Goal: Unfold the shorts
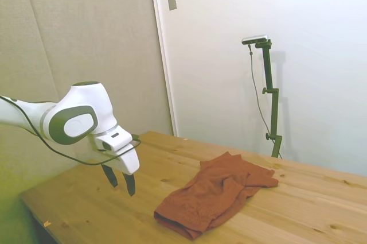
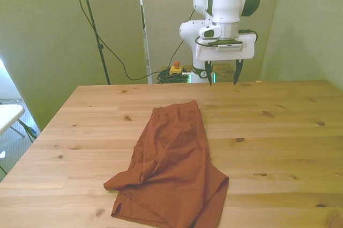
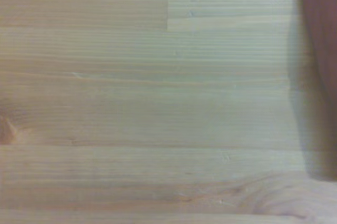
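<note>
- Shorts [image 2: 171,169] lie nearest the front camera: a rust-brown pair, folded over on itself and rumpled. One narrow end points toward the worktop's far edge, and the broad, bunched end sits close to the near edge. In the side view the shorts [image 1: 217,193] lie across the middle of the boards, the lower end doubled under in a thick fold.
- Worktop [image 2: 278,131], the largest thing here, is a pale wooden slab with knots. Nothing else lies on it that I can see. The wrist view shows bare planks, with a strip of the brown cloth [image 3: 320,34] at one margin.
- White arm [image 1: 74,119]: it reaches in over the far edge of the worktop, wrist bent downward.
- Tool [image 2: 221,72]: it hangs above the far edge, toward the front view's right of the shorts and well apart from them. Its two dark fingers [image 2: 236,72] are spread wide and hold nothing. In the side view the tool [image 1: 120,180] is just above the wood, clear of the cloth.
- Step in hand, as I judge it: the approach. No cloth is gripped and the fold is not yet opened.
- Next move, as I judge it: bring the tool across to an edge of the upper layer, pinch that layer alone, then lift and draw it away from the fold. Catching both layers would drag the whole pair instead.
</note>
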`<move>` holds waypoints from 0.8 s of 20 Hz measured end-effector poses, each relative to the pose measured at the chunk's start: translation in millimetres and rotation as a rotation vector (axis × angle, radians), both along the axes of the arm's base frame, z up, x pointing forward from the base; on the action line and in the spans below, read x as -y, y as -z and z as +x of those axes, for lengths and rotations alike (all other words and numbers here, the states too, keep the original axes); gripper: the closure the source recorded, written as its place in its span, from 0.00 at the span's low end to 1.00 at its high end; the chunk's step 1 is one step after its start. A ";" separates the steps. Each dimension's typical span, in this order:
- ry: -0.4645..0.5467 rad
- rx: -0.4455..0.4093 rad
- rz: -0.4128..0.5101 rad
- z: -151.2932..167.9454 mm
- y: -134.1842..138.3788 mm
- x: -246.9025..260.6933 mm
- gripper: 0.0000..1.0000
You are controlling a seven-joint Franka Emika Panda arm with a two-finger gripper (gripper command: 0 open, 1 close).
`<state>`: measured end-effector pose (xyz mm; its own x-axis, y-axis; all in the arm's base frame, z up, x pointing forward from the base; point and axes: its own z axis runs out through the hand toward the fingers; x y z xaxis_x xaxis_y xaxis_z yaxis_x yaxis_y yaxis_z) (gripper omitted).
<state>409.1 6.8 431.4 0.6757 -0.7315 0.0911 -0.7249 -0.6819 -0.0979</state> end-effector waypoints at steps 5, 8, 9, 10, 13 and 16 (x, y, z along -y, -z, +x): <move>0.069 0.043 0.026 17.8 -20.6 35.6 0.00; 0.153 0.080 0.046 33.5 -41.6 101.9 0.00; 0.181 0.079 0.051 36.3 -42.7 126.2 0.00; 0.208 0.076 0.054 37.9 -41.3 151.6 0.00; 0.284 0.064 0.106 39.5 -26.7 216.5 0.00; 0.316 0.028 0.176 41.6 1.8 253.1 0.00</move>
